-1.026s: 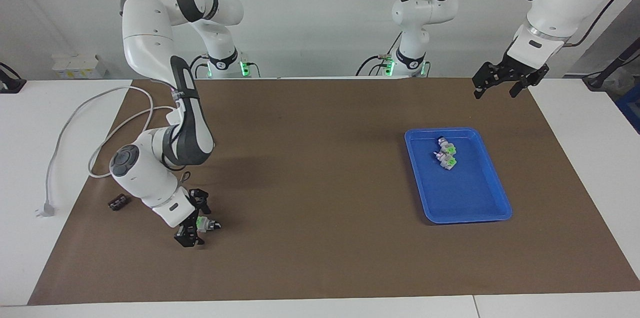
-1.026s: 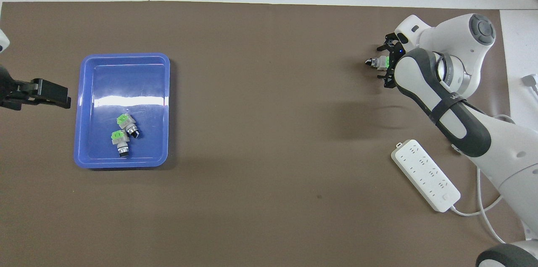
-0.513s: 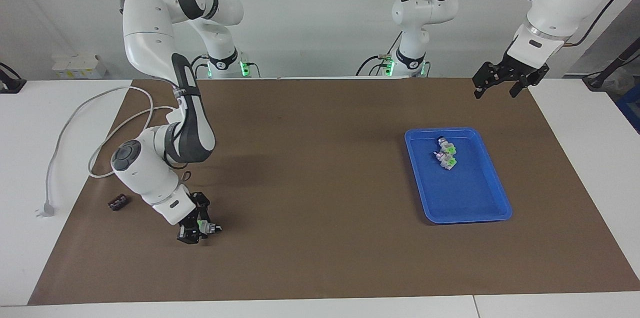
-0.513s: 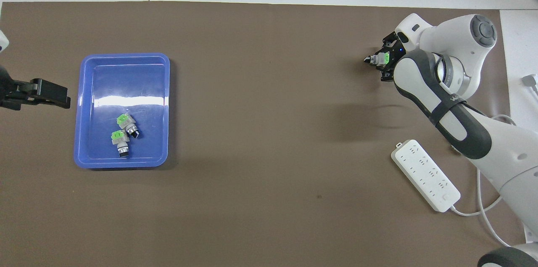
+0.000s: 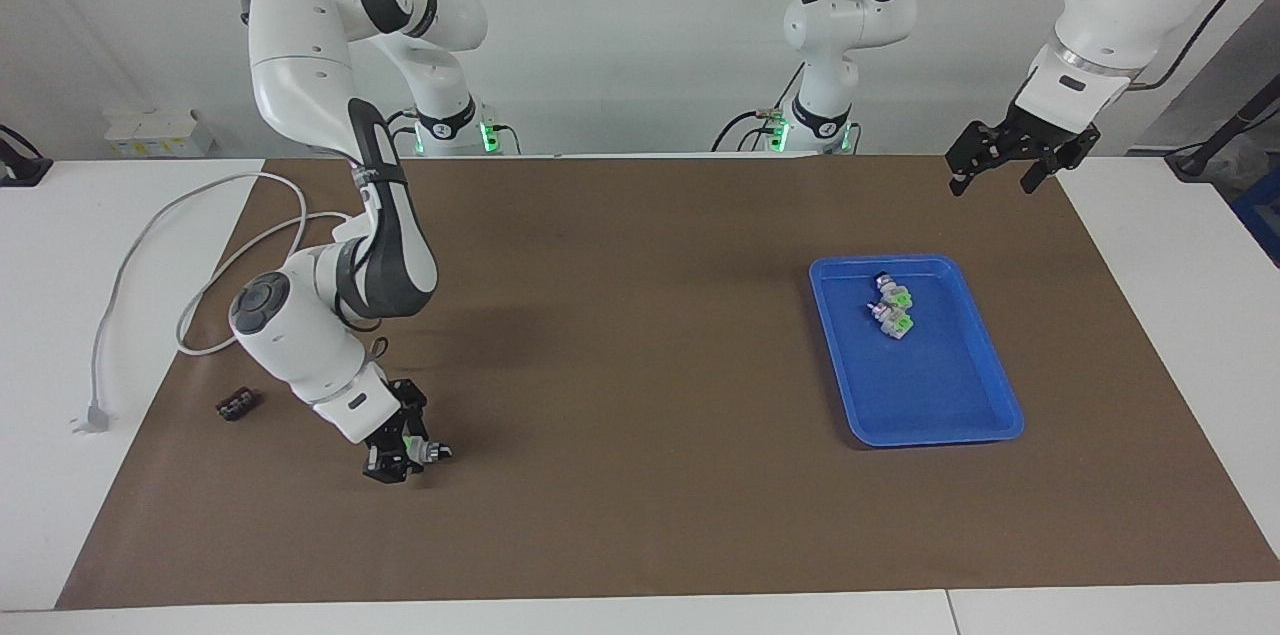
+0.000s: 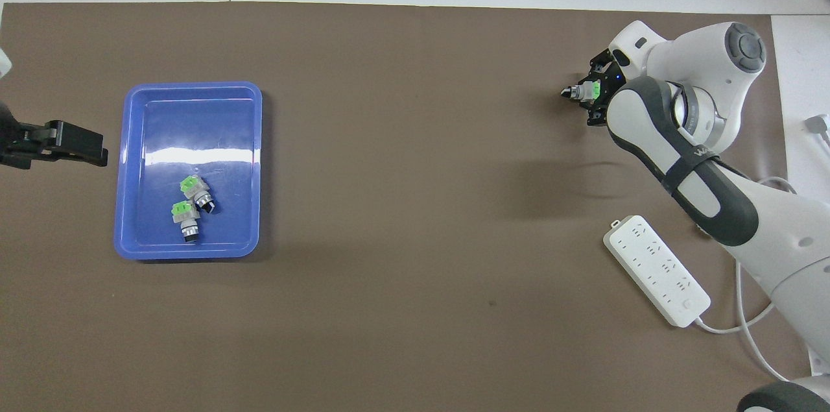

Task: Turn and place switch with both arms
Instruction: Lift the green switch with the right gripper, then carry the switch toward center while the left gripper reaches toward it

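While the small grey-white selector switch with its bright green label and black knob [image 5: 418, 448] sits low at the brown mat near the right arm's end of the table, you can see it clamped between the fingers of the right gripper [image 5: 400, 450], knob pointing toward the middle of the table; whether it touches the mat you cannot tell. Your right arm [image 5: 340, 215] folds steeply down from its base, elbow high, forearm slanting toward the table, wrist bent so the black two-finger gripper tilts onto the switch. Around that grip the brown paper mat [image 5: 640, 395] gives you broad open room toward the middle of the table. A small black ribbed piece [image 5: 236, 404] lies near the mat's edge beside the arm, and a white power strip [image 6: 656, 270] with its cable lies nearer to the robots, partly under the arm in the overhead view. Toward the left arm's end you have a blue rectangular plastic tray [image 5: 990, 405] holding two more green-labelled switches [image 5: 892, 306] that touch each other in the part nearer the robots. Your left arm waits, its gripper [image 5: 995, 173] raised over the mat's edge beside the tray, fingers spread wide and holding nothing.
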Tool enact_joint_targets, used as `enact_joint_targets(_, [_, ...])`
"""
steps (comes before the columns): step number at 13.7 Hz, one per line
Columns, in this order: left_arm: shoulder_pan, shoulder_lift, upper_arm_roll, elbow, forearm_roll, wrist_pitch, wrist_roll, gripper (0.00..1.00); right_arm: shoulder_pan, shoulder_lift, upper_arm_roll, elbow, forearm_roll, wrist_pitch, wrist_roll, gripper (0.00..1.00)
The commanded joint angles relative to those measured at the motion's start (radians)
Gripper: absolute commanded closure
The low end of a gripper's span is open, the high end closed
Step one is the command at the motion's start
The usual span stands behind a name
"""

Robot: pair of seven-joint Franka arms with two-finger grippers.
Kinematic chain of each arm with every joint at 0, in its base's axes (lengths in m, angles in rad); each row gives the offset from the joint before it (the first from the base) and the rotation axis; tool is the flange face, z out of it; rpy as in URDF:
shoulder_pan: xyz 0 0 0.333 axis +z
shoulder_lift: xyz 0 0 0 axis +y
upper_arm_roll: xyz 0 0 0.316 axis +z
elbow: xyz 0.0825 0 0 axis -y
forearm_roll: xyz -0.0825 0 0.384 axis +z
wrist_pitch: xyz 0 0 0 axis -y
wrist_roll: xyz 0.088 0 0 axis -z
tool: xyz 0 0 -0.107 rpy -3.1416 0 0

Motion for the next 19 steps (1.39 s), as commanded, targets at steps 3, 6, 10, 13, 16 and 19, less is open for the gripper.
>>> enact_joint_targets(3, [0.005, -0.049, -0.003, -0.091, 0.010, 0.067, 0.007, 0.00, 0.027, -0.156, 0.035, -0.056, 0.022, -0.120, 0.083, 1.00])
enact_joint_targets(6, [0.005, -0.060, -0.001, -0.109, -0.098, 0.068, -0.003, 0.00, 0.031, -0.243, 0.087, -0.077, 0.051, -0.243, 0.133, 1.00])
enact_joint_targets(10, [-0.009, -0.072, -0.003, -0.141, -0.252, 0.079, -0.119, 0.09, 0.033, -0.360, 0.129, -0.161, 0.228, -0.276, 0.121, 1.00])
enact_joint_targets(13, [-0.048, -0.091, -0.015, -0.189, -0.367, 0.130, -0.290, 0.17, 0.066, -0.406, 0.155, -0.188, 0.314, -0.272, 0.132, 1.00])
enact_joint_targets(16, [-0.101, -0.129, -0.015, -0.282, -0.494, 0.258, -0.397, 0.22, 0.082, -0.462, 0.158, -0.221, 0.464, -0.258, 0.118, 1.00])
enact_joint_targets(19, [-0.168, -0.134, -0.015, -0.325, -0.571, 0.381, -0.503, 0.30, 0.103, -0.564, 0.158, -0.293, 0.643, -0.209, 0.106, 1.00])
